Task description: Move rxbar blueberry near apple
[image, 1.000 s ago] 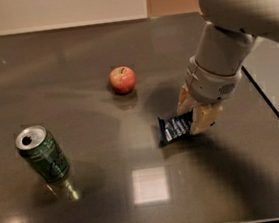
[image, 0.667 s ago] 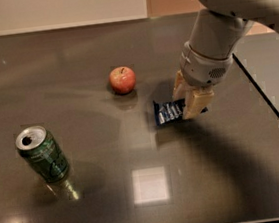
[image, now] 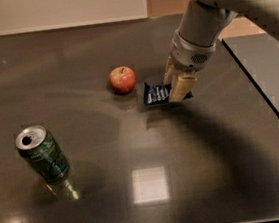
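The rxbar blueberry (image: 155,94), a flat dark navy bar with white lettering, is held just right of the apple (image: 122,79), a short gap between them. The apple is small, round and red with yellowish patches, and sits on the dark glossy table (image: 219,144). My gripper (image: 175,86) comes down from the upper right and is shut on the bar's right end, its tan fingers (image: 181,87) on either side of it. The bar hangs slightly above the tabletop, with its shadow below it.
A green soda can (image: 43,154) stands at the front left, upright. The table's right edge (image: 262,94) runs diagonally, with a grey surface (image: 274,58) beyond it. A bright light reflection (image: 149,184) lies on the tabletop in front.
My gripper has carried the rxbar blueberry up and to the left, from the middle right of the table to a spot close beside the apple. The apple and the can have not moved.
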Motion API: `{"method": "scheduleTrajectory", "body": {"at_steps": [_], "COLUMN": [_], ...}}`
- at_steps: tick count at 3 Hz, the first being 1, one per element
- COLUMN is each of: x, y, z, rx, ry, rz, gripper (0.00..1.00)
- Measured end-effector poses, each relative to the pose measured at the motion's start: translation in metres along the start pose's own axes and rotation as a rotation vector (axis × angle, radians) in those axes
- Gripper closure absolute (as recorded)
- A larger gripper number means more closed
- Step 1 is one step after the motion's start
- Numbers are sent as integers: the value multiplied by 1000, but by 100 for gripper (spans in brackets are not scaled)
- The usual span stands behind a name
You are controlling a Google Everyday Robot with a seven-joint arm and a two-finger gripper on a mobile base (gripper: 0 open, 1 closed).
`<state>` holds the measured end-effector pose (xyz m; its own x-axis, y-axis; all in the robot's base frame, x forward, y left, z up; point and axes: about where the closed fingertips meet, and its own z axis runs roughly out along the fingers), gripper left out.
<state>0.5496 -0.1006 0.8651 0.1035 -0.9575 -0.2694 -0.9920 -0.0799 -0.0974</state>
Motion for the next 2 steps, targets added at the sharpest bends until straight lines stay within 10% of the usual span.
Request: {"method": "scheduleTrajectory", "body": {"at_steps": [2], "x": [-12], "y": [-31], "z": [21], "rx": [5], "ry": [-14], "rz": [37], "gripper": [83]}}
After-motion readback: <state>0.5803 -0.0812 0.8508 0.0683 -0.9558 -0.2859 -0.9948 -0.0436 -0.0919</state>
